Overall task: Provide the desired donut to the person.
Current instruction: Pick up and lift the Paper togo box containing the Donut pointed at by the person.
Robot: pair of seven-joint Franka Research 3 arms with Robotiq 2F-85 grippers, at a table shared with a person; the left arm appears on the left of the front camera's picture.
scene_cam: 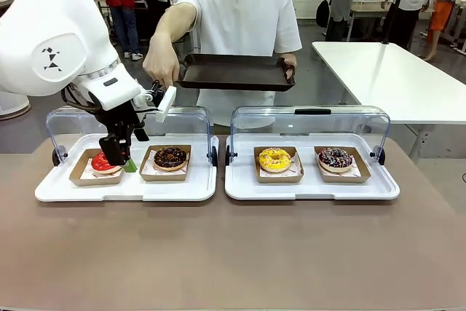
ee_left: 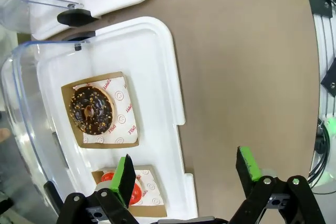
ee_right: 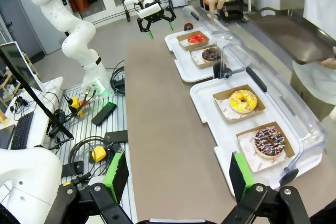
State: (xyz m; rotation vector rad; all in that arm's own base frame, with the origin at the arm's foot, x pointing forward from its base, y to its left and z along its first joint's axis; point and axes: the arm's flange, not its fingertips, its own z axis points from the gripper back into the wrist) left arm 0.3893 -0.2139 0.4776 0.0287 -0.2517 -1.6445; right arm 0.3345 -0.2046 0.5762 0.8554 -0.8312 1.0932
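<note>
Over the near edge of the brown table (scene_cam: 233,253), the right gripper (ee_right: 178,174) hangs with its green pads spread wide and nothing between them, high up and well away from the right white tray (scene_cam: 313,191). Four round donuts lie flat, holes up, each in a brown card holder (scene_cam: 279,178), so none has a long axis. The red donut (scene_cam: 100,163) and chocolate donut (scene_cam: 170,156) are on the left white tray (scene_cam: 124,189), the yellow donut (scene_cam: 274,159) and sprinkled donut (scene_cam: 336,157) on the right one. The left gripper (scene_cam: 120,162) points straight down at the red donut, jaws parted and empty. Its wrist view has one pad over the donut, hiding part of it, and the other out over bare table beyond the tray's edge. Neither pad touches the icing. Each tray's clear lid (scene_cam: 189,121) stands tipped open at the back. Behind them the person (scene_cam: 240,20) holds a dark tray (scene_cam: 233,72) in one hand. The other hand (scene_cam: 160,67) hangs behind the left lid, index finger down; which donut it singles out is unclear.
</note>
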